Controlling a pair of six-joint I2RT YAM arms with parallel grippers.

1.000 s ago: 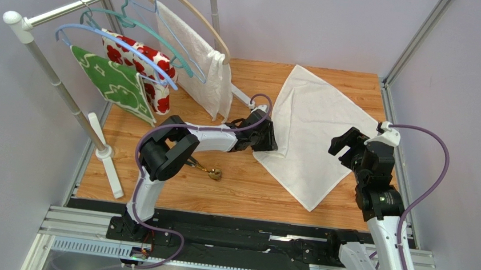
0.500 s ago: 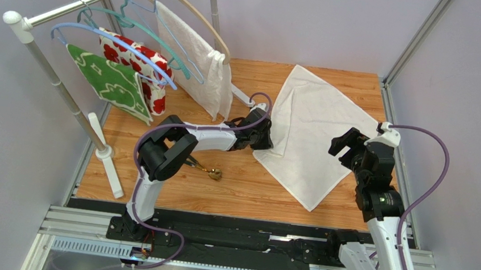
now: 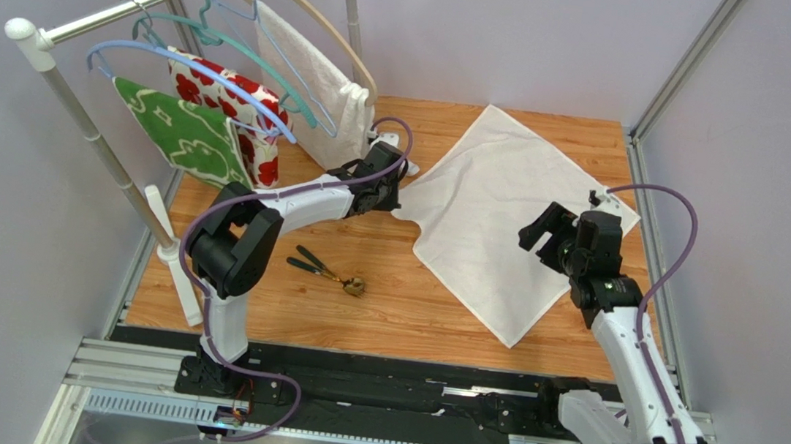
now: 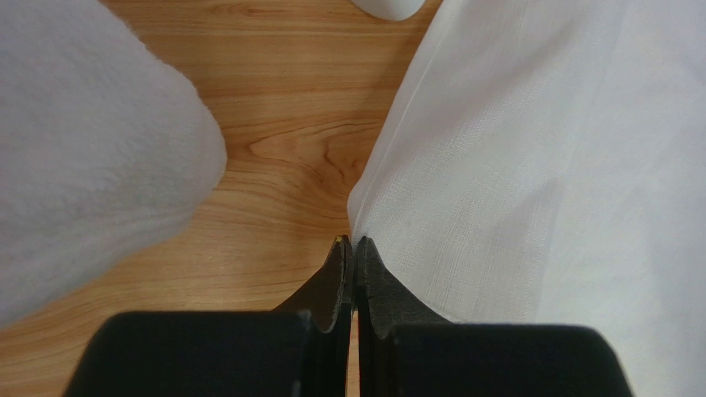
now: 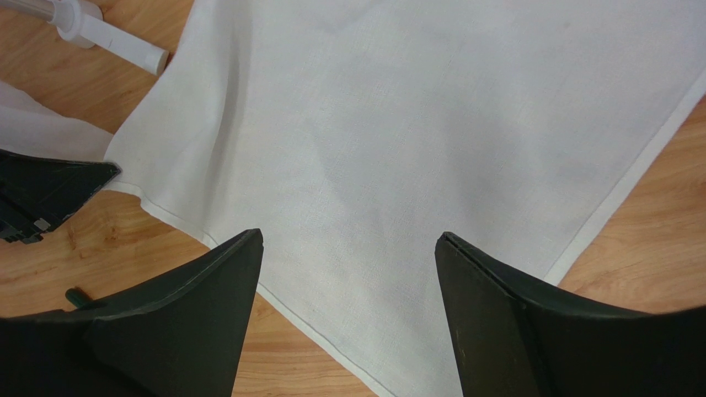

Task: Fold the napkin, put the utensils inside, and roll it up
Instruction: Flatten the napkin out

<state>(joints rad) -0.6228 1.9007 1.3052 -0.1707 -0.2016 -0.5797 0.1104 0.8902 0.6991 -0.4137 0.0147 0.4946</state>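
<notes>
Cloth: large off-white square woven napkin (image 3: pixel 500 211) lay flat on the wood-grain surface (image 3: pixel 402 311), far right.
Left claw (image 4: pixel 354 246): closed tight, pinching its left corner.
Right claw (image 5: pixel 348 238): spread wide above it, empty.

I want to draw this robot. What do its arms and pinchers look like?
The left arm and right arm are white tubes with chunky black joints. A thin purple cable loops alongside each one. The left gripper and right gripper are black, each with two wedge-shaped fingers that narrow to points. Both arms stand on a black rail.
</notes>
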